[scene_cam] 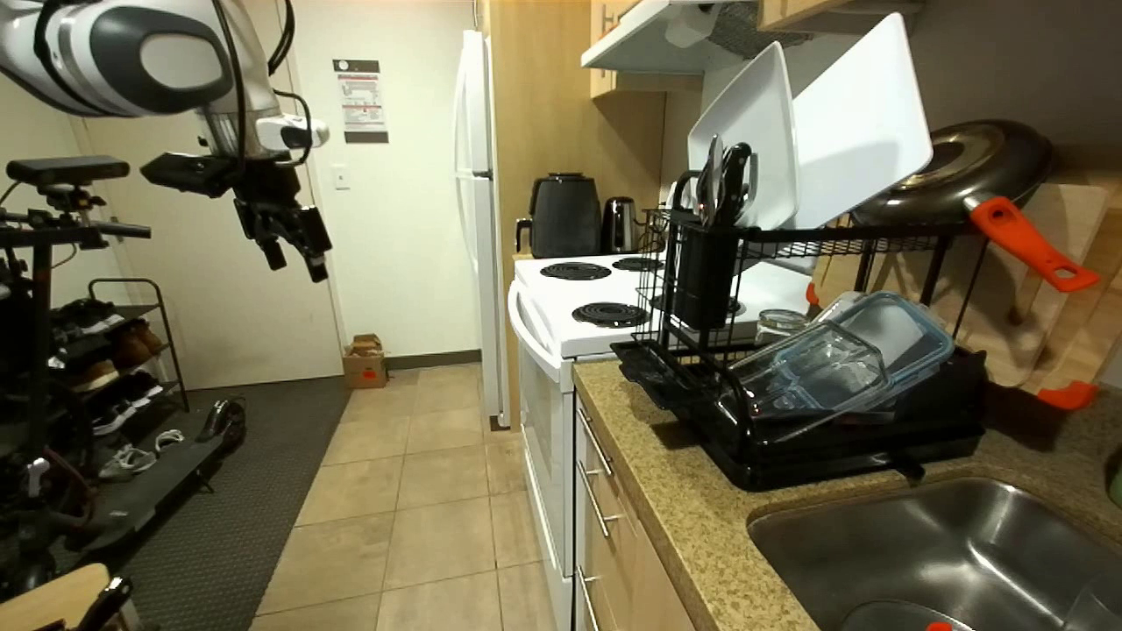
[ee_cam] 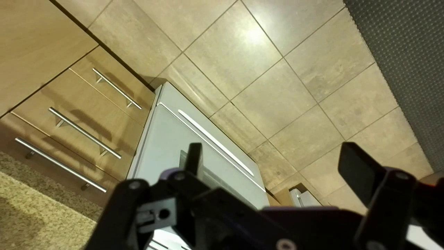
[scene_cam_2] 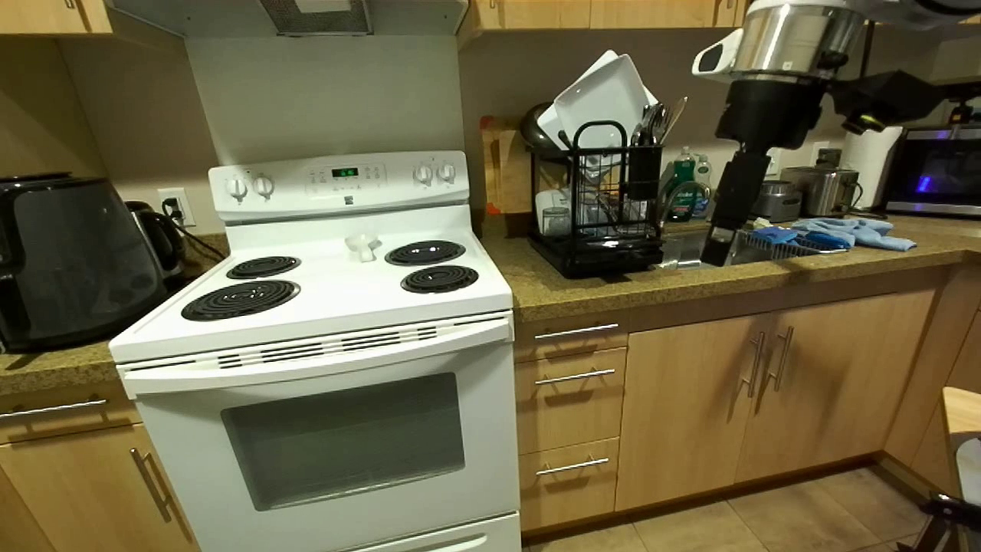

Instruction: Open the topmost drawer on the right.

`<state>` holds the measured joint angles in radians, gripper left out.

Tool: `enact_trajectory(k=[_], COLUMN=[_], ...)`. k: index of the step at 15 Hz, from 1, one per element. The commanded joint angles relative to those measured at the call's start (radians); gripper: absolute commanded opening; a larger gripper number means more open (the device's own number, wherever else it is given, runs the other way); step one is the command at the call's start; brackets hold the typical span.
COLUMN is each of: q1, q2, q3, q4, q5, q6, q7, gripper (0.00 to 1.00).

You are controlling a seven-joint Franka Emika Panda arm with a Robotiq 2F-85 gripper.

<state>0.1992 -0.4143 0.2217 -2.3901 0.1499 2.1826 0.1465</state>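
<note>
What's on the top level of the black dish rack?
White dishes stand tilted beside a dark pan with an orange handle; utensils stand in a black holder. The dishes partly cover the pan; anything else behind them can't be seen.

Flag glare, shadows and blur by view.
Wrist view: glare on beige floor tiles, silver bar handles casting shadows, black gripper slightly blurred; in an exterior view, highlights in the steel sink; in an exterior view, a black coil burner glinting.

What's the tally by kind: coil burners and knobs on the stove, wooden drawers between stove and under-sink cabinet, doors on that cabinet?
Coil burners: 4
Knobs: 4
Wooden drawers: 3
Cabinet doors: 2
Total: 13
</note>
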Motion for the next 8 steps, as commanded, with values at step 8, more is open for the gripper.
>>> enact_trajectory(k=[8], q1=[-0.103], q2=[0.191], q3=[-0.018], q4=[-0.013], q5=[-0.252], q6=[0.035], q7=[0.016], gripper=[1.00])
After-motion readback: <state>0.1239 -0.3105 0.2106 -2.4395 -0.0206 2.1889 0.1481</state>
